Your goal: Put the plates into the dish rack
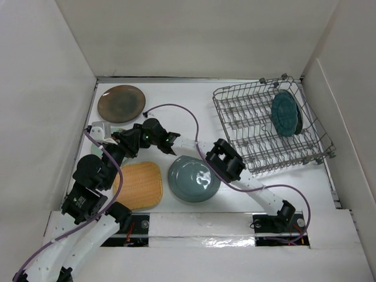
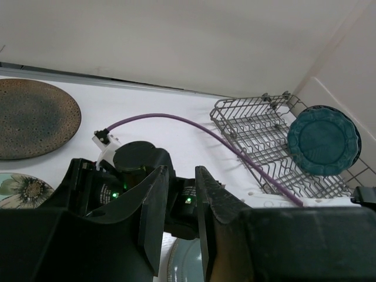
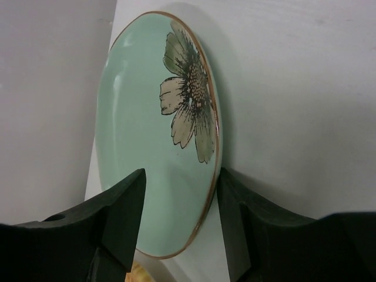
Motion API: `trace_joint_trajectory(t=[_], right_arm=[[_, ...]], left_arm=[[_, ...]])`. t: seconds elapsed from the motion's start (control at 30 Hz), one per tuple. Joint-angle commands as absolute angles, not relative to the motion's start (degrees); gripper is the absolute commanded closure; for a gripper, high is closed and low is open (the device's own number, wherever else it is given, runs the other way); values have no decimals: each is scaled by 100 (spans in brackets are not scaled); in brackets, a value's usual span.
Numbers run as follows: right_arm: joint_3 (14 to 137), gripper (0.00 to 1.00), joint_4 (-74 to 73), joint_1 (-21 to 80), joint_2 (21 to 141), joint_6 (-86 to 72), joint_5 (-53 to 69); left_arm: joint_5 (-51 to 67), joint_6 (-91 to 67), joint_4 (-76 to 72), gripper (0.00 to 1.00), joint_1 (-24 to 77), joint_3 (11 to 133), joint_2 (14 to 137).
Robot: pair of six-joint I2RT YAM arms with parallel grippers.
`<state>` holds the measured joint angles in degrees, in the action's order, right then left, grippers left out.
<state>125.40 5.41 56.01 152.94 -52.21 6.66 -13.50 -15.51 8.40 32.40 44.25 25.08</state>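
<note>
A pale green plate with a brown flower [image 3: 153,129] lies at the table's left edge, mostly hidden under the arms in the top view [image 1: 96,151]. My right gripper [image 3: 181,176] is open and straddles its near rim, one finger over the plate's face and one just outside the rim. My left gripper [image 2: 182,173] is slightly open, empty, and high above the table. The dark brown plate [image 1: 120,103], tan woven plate [image 1: 140,185] and grey-blue plate [image 1: 192,179] lie flat on the table. The teal scalloped plate [image 1: 286,113] stands in the dish rack [image 1: 247,126].
The right arm [image 1: 226,164] reaches across the table over the grey-blue plate, with its purple cable [image 1: 176,108] looping behind. White walls close in the table on the left, back and right. Both wrists crowd the left side.
</note>
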Motion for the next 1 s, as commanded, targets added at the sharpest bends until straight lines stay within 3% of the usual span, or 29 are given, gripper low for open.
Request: trace_joint_trajectory(t=[0.0,0.17,0.2,0.3,0.33,0.37,0.8,0.97], right_arm=[[13068,45,413,5713,15600,-5554,685],[13026,61,606,5713,15750,-5880,967],[12956,71,659,5713,15706,-5923,949],[12797,85,808,5713,15671,-6020,1011],[12553,97,1061,5713,15532,-6047,1037],[12455,100,1177,5661,15452,-6056,1020],[10953,100,2900,5440,13003,-4915,792],[9487,100,3347,5002,11692,-4605,431]], left_arm=[[-1257,-1529,554,77,3217,4412,2382],[-1257,-1512,518,76,3217,4386,2241],[-1266,-1512,545,76,3217,4403,2241],[-1257,-1512,510,76,3217,4403,2180],[-1266,-1503,492,76,3217,4395,2171],[-1274,-1503,492,76,3217,4377,2188],[-1406,-1494,536,75,3217,4368,2276],[-1441,-1485,536,75,3217,4377,2259]])
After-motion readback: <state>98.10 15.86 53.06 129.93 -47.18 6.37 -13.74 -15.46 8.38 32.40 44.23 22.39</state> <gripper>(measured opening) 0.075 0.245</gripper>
